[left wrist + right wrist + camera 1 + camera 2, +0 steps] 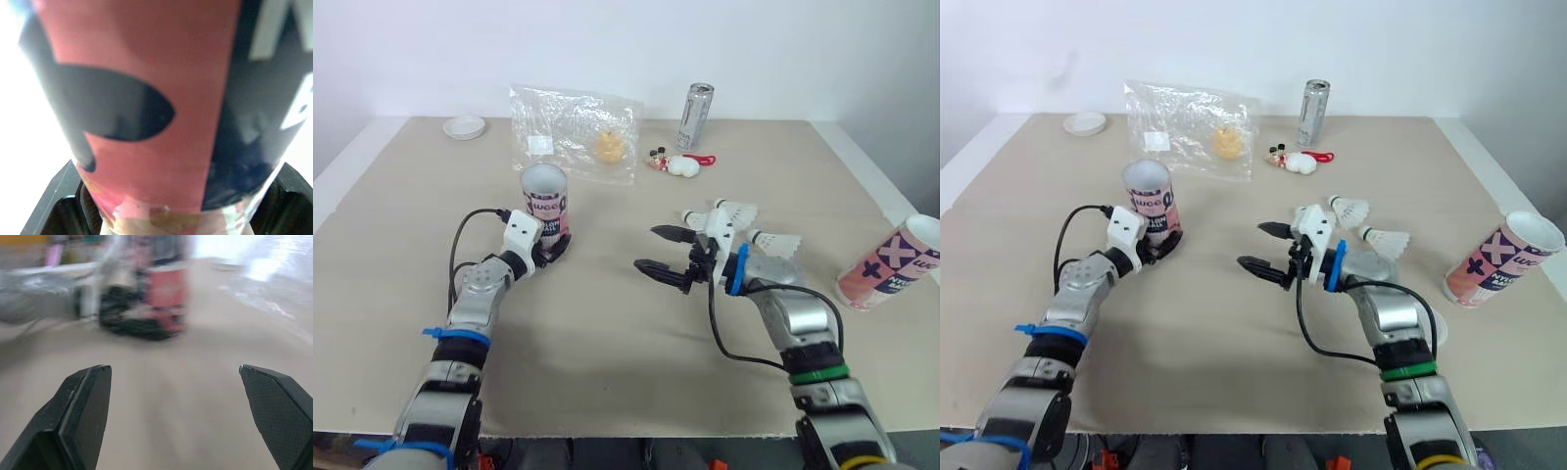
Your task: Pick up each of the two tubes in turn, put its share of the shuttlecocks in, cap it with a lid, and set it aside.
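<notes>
An upright tube [545, 201], pink and dark with its mouth open to the top, stands on the beige surface [607, 323], at about 10 o'clock from the surface's middle. The left gripper [553, 251] has it by the base. The two black fingers [51, 208] press against either side of the tube's lower wall, and in the left wrist view the printed wall sits tight between them.

The right gripper [648, 248] hovers near the surface's middle, at about 3 o'clock of the upright tube and well apart from it. Its fingers [83, 416] are spread wide, with nothing but bare surface between them. They point toward 9 o'clock, at the tube and the left gripper.

Three shuttlecocks [1349, 208] lie just behind the right gripper, at about 2 o'clock of it, apart from the fingers. A second tube [891, 262] stands upright at the surface's right edge, at 3 o'clock, with its mouth open to the top. A white lid [464, 127] rests in the far left corner, at about 11 o'clock.

Along the far side, at 12 o'clock, are a clear plastic bag [573, 132], a metal can [696, 116] and a small white and red trinket [677, 164].
</notes>
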Robot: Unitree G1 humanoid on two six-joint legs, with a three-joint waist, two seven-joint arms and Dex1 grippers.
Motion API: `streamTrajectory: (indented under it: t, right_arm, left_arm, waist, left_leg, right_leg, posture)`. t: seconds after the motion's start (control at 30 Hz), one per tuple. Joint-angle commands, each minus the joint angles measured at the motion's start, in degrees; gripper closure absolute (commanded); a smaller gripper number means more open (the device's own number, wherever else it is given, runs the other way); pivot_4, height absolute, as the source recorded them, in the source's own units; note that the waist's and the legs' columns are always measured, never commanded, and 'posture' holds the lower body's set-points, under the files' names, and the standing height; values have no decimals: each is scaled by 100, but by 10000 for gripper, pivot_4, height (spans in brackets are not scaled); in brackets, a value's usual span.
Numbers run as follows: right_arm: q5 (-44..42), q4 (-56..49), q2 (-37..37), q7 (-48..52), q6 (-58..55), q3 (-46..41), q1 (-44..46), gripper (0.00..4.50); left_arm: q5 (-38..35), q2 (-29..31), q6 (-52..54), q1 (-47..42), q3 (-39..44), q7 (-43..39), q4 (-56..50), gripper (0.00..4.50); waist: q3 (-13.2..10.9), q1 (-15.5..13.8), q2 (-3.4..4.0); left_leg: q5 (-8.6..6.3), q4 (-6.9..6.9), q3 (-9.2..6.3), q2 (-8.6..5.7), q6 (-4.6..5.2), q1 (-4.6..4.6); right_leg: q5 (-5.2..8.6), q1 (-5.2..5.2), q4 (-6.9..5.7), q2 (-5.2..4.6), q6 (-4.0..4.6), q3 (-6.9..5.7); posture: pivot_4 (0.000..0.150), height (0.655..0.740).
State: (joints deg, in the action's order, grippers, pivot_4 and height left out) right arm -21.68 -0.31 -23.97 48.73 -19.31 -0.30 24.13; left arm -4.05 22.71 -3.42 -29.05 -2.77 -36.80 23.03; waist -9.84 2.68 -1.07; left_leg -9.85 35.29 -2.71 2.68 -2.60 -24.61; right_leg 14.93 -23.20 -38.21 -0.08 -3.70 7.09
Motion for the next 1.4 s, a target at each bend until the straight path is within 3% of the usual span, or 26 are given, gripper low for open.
streamTrajectory:
  t: [0.03, 0.17, 0.3, 0.63, 1.17, 1.4]
  right_arm:
    - [-262, -1110, 53, -993, -774, -510, -252, 0]
    - [-341, -2175, 53, -2019, -1676, -928, -642, 0]
    - [-306, -2547, 139, -2718, -2189, -1128, -772, 0]
    - [-49, -1091, 321, -3005, -1966, -935, -108, 0]
    - [184, 112, 511, -2746, -1336, -655, 470, 0]
    - [400, 1099, 611, -2648, -874, -620, 923, 0]
  left_arm:
    - [85, 366, 402, 155, -402, -660, -1130, 13994]
    - [141, 960, 1023, 189, -910, -1587, -2003, 13994]
    - [278, 1361, 1541, -176, -1471, -2426, -2337, 13994]
    - [225, 1562, 2517, -1005, -2025, -3642, -2504, 13994]
    - [425, 1437, 2577, -1047, -2157, -3732, -2481, 13994]
    - [454, 1336, 2600, -1040, -2148, -3668, -2466, 13994]
  waist:
    - [-1, -3, 1]
    - [-2, 5, 2]
    - [-1, 7, 2]
    - [-1, 15, 3]
    - [-1, 16, 3]
    - [-1, 10, 3]
  left_leg:
    - [0, 0, 0, 0, 0, -5]
    - [0, 2, 2, -1, 0, -6]
    - [1, 2, 1, 2, 2, -2]
    - [1, 4, 7, 2, 9, -5]
    - [-18, 6, 7, 2, 39, -4]
    - [-18, 10, 6, 1, 39, -5]
  right_leg:
    - [0, -6, 0, -1, 0, -1]
    - [9, -11, 1, -2, -15, 0]
    - [10, -9, 0, 1, -16, -2]
    - [12, -12, 1, 1, -19, 2]
    - [27, -10, -2, 1, -14, 0]
    - [24, -7, -2, 1, -18, 0]
  posture:
    - [1500, 7400]
    - [1500, 7400]
    - [1500, 7400]
    - [1500, 7400]
    - [1500, 7400]
    - [1500, 7400]
